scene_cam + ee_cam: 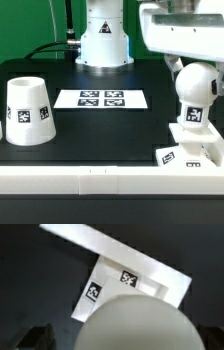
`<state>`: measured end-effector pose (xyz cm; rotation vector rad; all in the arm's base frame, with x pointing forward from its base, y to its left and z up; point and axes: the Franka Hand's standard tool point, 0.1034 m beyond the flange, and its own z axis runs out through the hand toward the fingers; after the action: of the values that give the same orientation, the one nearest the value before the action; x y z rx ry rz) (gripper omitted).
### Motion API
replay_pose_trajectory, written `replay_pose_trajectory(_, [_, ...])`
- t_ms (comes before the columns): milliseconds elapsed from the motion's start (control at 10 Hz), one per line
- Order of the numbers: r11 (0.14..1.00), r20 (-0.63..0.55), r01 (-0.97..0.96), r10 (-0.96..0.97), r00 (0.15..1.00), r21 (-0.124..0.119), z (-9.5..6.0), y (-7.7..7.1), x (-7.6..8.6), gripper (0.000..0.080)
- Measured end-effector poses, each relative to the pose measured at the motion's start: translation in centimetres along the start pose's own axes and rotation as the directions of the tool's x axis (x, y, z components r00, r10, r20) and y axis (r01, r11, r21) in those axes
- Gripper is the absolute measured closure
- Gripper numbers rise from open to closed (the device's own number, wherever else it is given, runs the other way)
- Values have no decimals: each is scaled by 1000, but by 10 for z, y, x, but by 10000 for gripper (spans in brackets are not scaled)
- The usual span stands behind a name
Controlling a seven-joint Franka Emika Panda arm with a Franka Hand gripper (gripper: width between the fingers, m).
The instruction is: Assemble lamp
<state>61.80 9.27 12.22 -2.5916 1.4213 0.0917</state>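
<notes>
The shade [28, 110] stands mouth down at the exterior view's left, on the black table [100, 135]. One tag faces the camera and another shows on its side. It is well apart from the bulb and the base.

In the middle of the frame the marker board [100, 99] lies flat, its four tags in two rows of two. Behind it, at the top centre, is the arm's white pedestal [103, 35].

At the exterior view's right the bulb [197, 92] stands upright on the base [176, 155], which lies flat near the lower right corner, close to the white rail [90, 182] along the table's front edge. Tags show on the bulb's neck and on the base.

The gripper [186, 62] hangs in the upper right, just above the bulb and close to its round top. Its fingers are open, and it holds nothing.

In the wrist view the bulb's dome [135, 324] fills the near field, blurred. The base [118, 277] lies beyond it with two tags visible, and a dark finger [40, 338] sits off to one side.
</notes>
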Motion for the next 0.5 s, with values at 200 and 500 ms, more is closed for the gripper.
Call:
replay_pose_trajectory(200, [993, 1, 122, -122, 993, -1, 1, 0, -1, 101])
replay_pose_trajectory(500, [944, 2, 329, -329, 944, -11, 1, 1, -1, 101])
